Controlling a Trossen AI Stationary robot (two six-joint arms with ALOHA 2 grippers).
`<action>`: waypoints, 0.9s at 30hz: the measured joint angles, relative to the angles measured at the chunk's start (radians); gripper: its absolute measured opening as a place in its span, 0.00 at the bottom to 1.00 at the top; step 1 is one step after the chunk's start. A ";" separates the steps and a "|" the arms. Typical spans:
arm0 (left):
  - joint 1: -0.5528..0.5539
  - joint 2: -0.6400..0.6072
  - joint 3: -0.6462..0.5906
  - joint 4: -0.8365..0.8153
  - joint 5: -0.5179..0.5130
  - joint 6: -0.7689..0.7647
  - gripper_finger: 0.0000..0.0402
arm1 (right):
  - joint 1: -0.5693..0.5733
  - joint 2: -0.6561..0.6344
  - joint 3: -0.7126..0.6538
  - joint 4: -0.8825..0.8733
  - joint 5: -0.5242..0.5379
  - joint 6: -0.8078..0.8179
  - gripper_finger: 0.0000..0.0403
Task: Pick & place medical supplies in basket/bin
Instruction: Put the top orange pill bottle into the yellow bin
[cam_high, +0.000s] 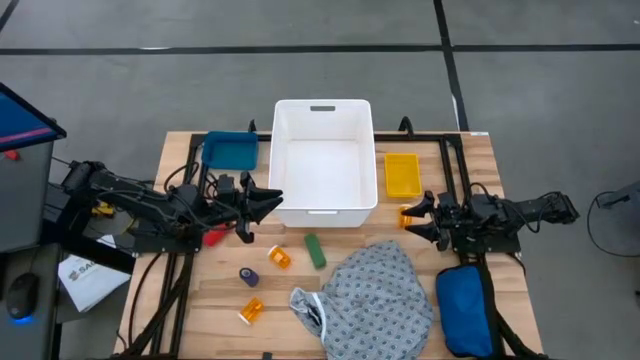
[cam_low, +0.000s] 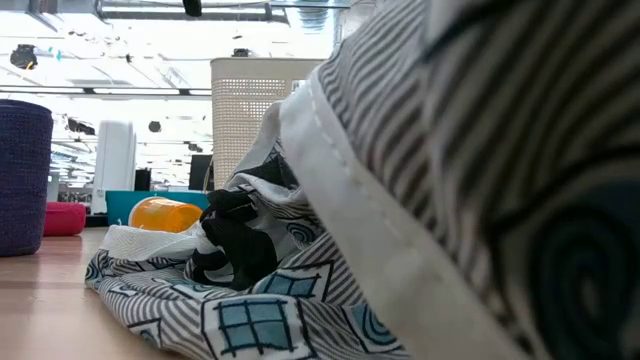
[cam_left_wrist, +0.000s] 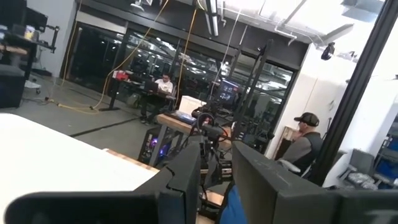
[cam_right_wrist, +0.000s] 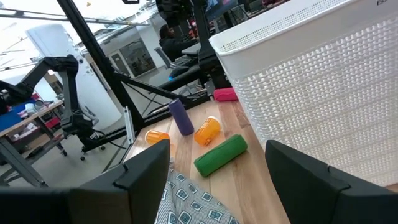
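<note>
High view showed the white basket (cam_high: 323, 160) at the far middle of the wooden counter (cam_high: 200, 310), with the left gripper (cam_high: 268, 203) at its near left corner, its fingers (cam_left_wrist: 186, 177) nearly clenched with a narrow gap and nothing between them. The right gripper (cam_high: 417, 217) waited by the basket's near right corner, fingers (cam_right_wrist: 146, 165) released and spread. Near the basket lay a red piece (cam_high: 213, 238), a green piece (cam_high: 316, 250), a purple piece (cam_high: 249, 276) and three orange pill bottles (cam_high: 279, 257), all apart from one another. The grey patterned gown (cam_high: 375, 300) was heaped at the near middle, just left of a blue pouch (cam_high: 466, 312).
</note>
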 joint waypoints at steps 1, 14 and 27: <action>0.000 0.000 0.000 0.000 0.000 -0.009 0.21 | 0.000 0.000 0.000 0.001 0.000 0.000 0.65; 0.000 0.000 0.000 0.000 -0.002 -0.050 0.21 | 0.017 -0.001 0.000 0.003 -0.014 0.135 0.65; 0.000 0.000 0.000 0.001 -0.074 -0.083 0.21 | 0.014 -0.001 0.000 -0.005 -0.021 0.003 0.65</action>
